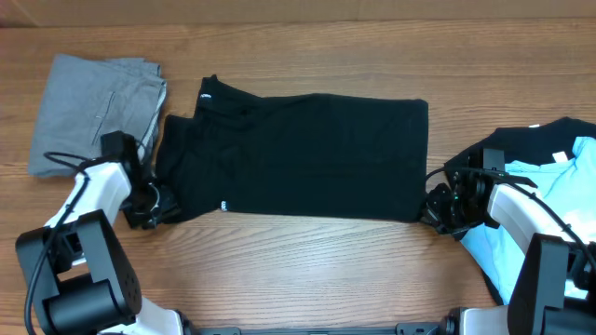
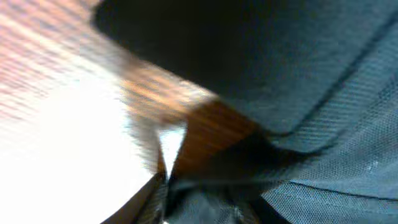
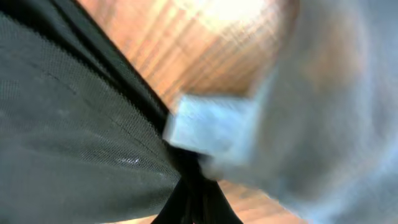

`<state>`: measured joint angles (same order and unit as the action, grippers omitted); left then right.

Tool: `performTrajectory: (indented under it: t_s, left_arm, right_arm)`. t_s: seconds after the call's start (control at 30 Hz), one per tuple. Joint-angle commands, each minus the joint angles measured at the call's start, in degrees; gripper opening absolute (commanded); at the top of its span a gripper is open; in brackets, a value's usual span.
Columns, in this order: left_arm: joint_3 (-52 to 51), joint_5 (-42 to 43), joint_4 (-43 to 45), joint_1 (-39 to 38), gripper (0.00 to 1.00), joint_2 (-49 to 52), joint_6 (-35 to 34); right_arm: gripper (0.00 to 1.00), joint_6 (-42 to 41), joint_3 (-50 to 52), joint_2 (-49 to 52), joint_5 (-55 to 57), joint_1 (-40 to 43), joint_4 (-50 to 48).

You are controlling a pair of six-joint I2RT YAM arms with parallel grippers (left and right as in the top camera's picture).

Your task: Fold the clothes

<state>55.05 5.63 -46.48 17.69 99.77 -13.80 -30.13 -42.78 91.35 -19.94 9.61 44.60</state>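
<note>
The large black T-shirt (image 1: 307, 154) lies flat across the table's middle as a wide rectangle, with a small white label (image 1: 224, 207) near its front left. My left gripper (image 1: 158, 207) sits at its front left corner. The blurred left wrist view shows black fabric (image 2: 348, 143) gathered into the closed-in jaws (image 2: 205, 211). My right gripper (image 1: 431, 212) is at the front right corner, shut, and black cloth (image 3: 62, 124) is pinched into it (image 3: 199, 211). The grey garment (image 1: 88, 107) lies folded at the back left.
A light blue T-shirt (image 1: 568, 186) lies in a heap at the right edge, on top of another black garment (image 1: 521, 144), close behind my right arm; it fills the right of the right wrist view (image 3: 329, 112). Bare wooden table (image 1: 307, 270) runs along the front.
</note>
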Motion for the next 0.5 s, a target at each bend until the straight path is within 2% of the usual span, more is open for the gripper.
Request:
performTrajectory:
  t_s: [0.0,0.1,0.27,0.47]
  left_arm:
    - [-0.57,0.17,-2.01,3.21,0.27,-0.44,1.22]
    - [-0.55,-0.07,-4.44,5.88,0.22,-0.46,1.62]
    - [0.09,-0.22,-7.78,11.08,0.2,-0.61,3.67]
    - [2.29,1.75,-8.55,12.72,0.24,-4.15,5.55]
  right_arm:
    - [0.04,-0.13,0.46,0.07,5.09,-0.28,5.42]
    - [0.04,-0.09,0.46,-0.07,8.48,-0.28,9.55]
    - [0.04,0.35,0.33,-0.17,11.41,-0.28,13.42]
    - [0.07,1.9,0.26,-0.7,11.37,-0.26,14.45]
